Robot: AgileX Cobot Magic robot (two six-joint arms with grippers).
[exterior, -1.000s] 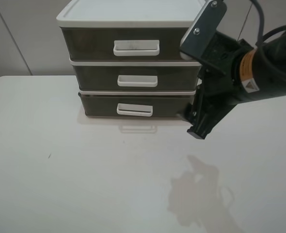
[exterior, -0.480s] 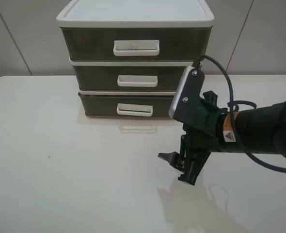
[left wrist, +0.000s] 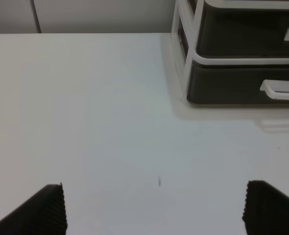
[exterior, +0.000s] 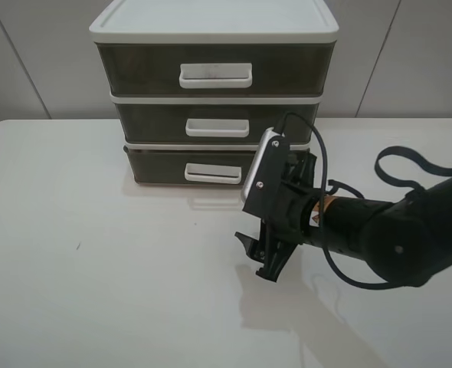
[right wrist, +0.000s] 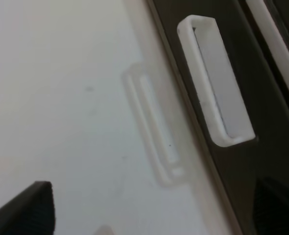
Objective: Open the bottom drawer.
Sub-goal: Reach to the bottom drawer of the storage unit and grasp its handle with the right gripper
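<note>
A: Starting left: white table [exterior: 65, 230], small dark speck [exterior: 77, 246] on it.

B: Left gripper [left wrist: 156, 210] caught only by its own wrist camera. Fingertips [left wrist: 49, 210] spread wide, released, clasping nothing, above bare tabletop, well apart from the three-drawer unit [left wrist: 193, 58].

A: Centre now: that three-drawer unit at the back of the table, white top, smoky dark fronts. Top drawer [exterior: 134, 69], middle drawer [exterior: 149, 121], then the bottom drawer [exterior: 155, 165], lowest tier, right down on the tabletop.

B: Shut, by the look of it. Front flush beneath the middle tier, small white loop handle [exterior: 213, 173] at its centre, untouched, faint reflection on the table just below.

A: And over to the right: right gripper [exterior: 258, 257], black, tilted downward, low over the table, just in front of the unit's right half. Not touching the surface.

B: Released as well. Both fingertips [right wrist: 27, 210] wide apart in the wrist view, grasping nothing. Handle [right wrist: 202, 98] close ahead, no contact.
</note>
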